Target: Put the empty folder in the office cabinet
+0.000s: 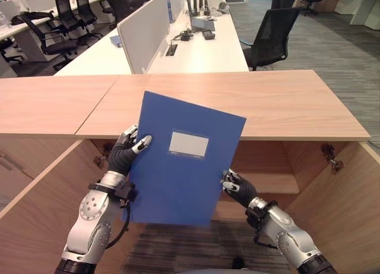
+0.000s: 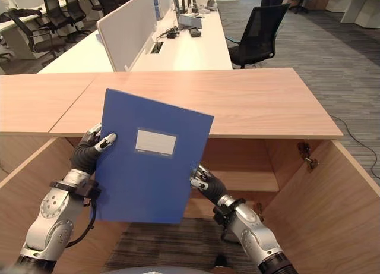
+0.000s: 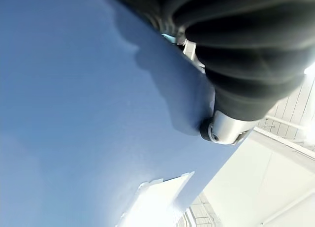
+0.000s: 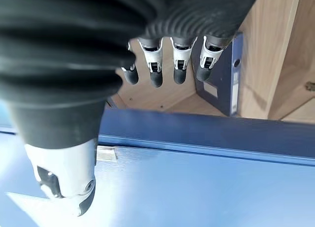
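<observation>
The robot holds the blue folder (image 1: 181, 161) up in front of the open cabinet (image 1: 332, 185), so the step in hand appears to be the carrying of the folder toward the inside; it is not yet placed. The folder is in the air, tilted, near the robot and in front of the edge of the wooden worktop (image 1: 249, 101).

The left hand (image 1: 126, 152) pinches the left edge of the folder, with its thumb on the front face and the fingers behind. The right hand (image 1: 236, 188) is open at the lower right edge and does not grip it yet.

The next move probably calls for lowering the folder and pushing it forward under the worktop, onto the shelf (image 1: 267, 182), beside another dark blue binder (image 4: 221, 84) that stands inside.

The folder is flat, rectangular and stiff, with a smooth matte cover and a pale label (image 1: 189, 144). The cabinet is of light wood-grain panels with metal hinges (image 1: 332, 158).
</observation>
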Available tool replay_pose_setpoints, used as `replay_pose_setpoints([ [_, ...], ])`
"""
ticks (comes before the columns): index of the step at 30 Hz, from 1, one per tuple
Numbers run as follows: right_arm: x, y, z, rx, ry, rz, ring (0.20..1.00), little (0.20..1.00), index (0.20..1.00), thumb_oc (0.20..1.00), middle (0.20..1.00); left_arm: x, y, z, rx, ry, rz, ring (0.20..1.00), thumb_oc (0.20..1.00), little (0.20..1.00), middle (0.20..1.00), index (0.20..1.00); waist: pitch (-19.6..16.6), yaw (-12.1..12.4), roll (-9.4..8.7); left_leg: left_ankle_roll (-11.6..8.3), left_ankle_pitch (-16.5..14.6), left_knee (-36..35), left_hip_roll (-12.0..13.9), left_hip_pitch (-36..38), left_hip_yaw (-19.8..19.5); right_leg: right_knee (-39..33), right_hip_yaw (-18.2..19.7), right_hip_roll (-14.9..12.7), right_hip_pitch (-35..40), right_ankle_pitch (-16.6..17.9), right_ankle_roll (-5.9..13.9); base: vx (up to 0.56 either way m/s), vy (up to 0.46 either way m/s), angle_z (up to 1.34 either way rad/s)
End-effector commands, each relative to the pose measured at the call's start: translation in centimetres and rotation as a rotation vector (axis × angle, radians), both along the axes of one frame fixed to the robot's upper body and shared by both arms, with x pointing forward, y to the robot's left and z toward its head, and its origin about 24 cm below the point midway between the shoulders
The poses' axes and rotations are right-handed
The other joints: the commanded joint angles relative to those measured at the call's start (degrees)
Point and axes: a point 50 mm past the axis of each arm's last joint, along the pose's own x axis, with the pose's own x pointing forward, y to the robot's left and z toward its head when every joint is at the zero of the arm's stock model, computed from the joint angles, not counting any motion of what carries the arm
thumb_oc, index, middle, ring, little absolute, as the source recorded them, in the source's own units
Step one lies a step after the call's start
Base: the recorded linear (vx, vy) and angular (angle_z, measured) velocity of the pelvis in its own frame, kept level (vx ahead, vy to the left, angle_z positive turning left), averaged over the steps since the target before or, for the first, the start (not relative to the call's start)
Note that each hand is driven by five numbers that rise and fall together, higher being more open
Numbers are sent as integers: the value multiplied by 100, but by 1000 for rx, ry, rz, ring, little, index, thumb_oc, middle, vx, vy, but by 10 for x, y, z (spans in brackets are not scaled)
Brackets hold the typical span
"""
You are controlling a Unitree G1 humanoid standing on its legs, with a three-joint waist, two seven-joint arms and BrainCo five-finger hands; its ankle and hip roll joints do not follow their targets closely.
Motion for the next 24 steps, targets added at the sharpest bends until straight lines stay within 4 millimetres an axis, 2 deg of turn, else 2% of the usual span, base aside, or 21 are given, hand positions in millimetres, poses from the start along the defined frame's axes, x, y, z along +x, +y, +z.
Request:
replay_pose_setpoints([
  [1, 19, 36, 46, 178, -180, 90, 1000, 1000, 1000, 1000, 1000, 15, -12, 29, 2, -159, -58, 200, 200, 200, 200, 200, -55, -4, -272, -79, -35, 69, -57, -300, 165, 198, 217, -424, 707, -1006, 518, 0, 0, 0],
  [7, 20, 53, 52, 203, -201, 123, 1000, 1000, 1000, 1000, 1000, 17, -36, 17, -46, -105, -154, 200, 200, 200, 200, 200, -45, -54, -274, -67, -26, 69, -51, -326, 199, 182, 261, -425, 664, -977, 519, -3, -2, -1],
  [11, 21, 53, 52, 191, -205, 122, 1000, 1000, 1000, 1000, 1000, 17, -39, 15, -58, -94, -171, 200, 200, 200, 200, 200, -39, -66, -269, -62, -24, 69, -52, -335, 207, 180, 277, -425, 652, -970, 522, -3, -1, -1],
  [12, 21, 53, 51, 184, -201, 121, 200, 200, 200, 200, 200, 17, -42, 15, -68, -90, -184, 200, 200, 200, 200, 200, -37, -78, -270, -60, -24, 69, -51, -333, 209, 173, 285, -428, 648, -962, 522, 0, 0, 0],
  [24, 19, 46, 50, 158, -206, 125, 200, 200, 200, 200, 200, 16, -38, 13, -77, -81, -176, 200, 200, 200, 200, 200, -39, -76, -287, -54, -33, 69, -47, -326, 213, 177, 288, -425, 638, -960, 527, 0, 0, 0],
])
